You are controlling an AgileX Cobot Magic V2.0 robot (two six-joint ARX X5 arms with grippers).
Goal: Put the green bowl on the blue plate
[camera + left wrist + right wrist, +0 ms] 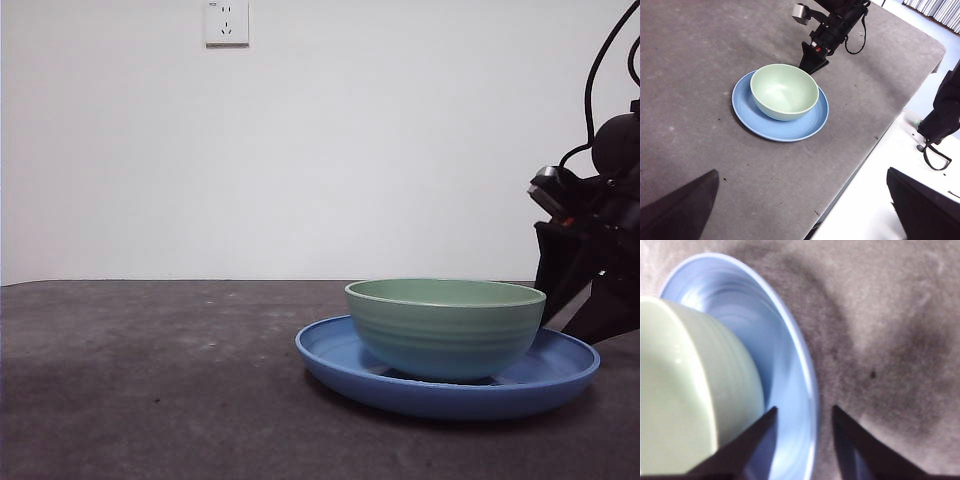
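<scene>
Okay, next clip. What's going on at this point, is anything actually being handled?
Nothing is held right now. The green bowl already sits inside the blue plate, upright, on the dark table. The right gripper is low beside the plate's edge with its jaws open; one jaw is over the rim, neither touching the bowl. In the front view that arm shows dark at the right edge. The left gripper hangs well back from the dishes, open and empty. The placement looks done.

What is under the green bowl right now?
The green bowl sits on the blue plate, whose rim shows all around it. The plate's middle, under the bowl's base, is hidden. The bowl looks empty inside.
</scene>
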